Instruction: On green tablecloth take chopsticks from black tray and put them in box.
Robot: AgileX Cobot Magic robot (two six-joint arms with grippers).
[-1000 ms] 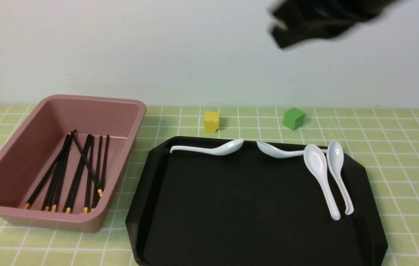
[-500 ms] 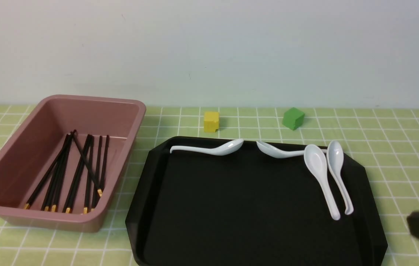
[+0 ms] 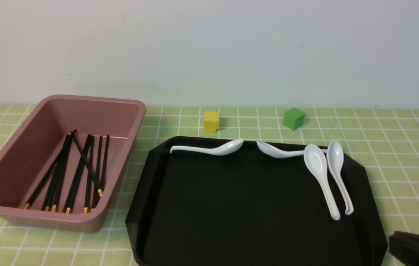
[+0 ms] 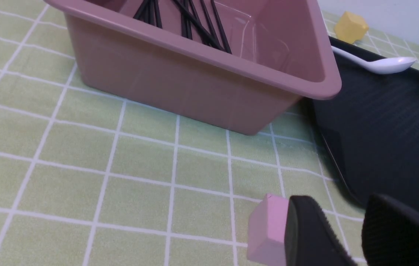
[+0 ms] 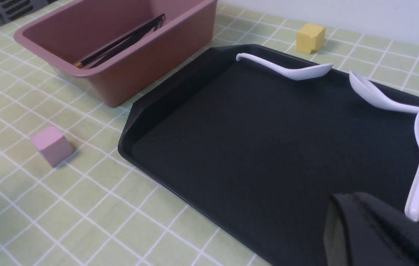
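Several black chopsticks (image 3: 80,173) with gold ends lie inside the pink box (image 3: 94,101) at the left of the green tablecloth (image 3: 398,147). The black tray (image 3: 231,207) in the middle holds no chopsticks, only white spoons. My right gripper (image 3: 412,247) hovers well above the table by the tray's near right corner; in the right wrist view (image 5: 353,207) its jaws are pressed together and empty. My left gripper (image 4: 346,236) is out of the front view; its jaws stand apart, empty, low over the cloth near the tray's left edge (image 4: 387,122), in front of the box (image 4: 202,81).
Several white spoons (image 3: 320,173) lie along the tray's far and right sides. A yellow cube (image 3: 211,121) and a green cube (image 3: 293,118) stand behind the tray. A small pink cube (image 4: 266,229) sits on the cloth right beside my left gripper's finger.
My right gripper has swung from high above the tray down to the near right corner, and has sunk lower in the last half second. Box, chopsticks and spoons have not moved.
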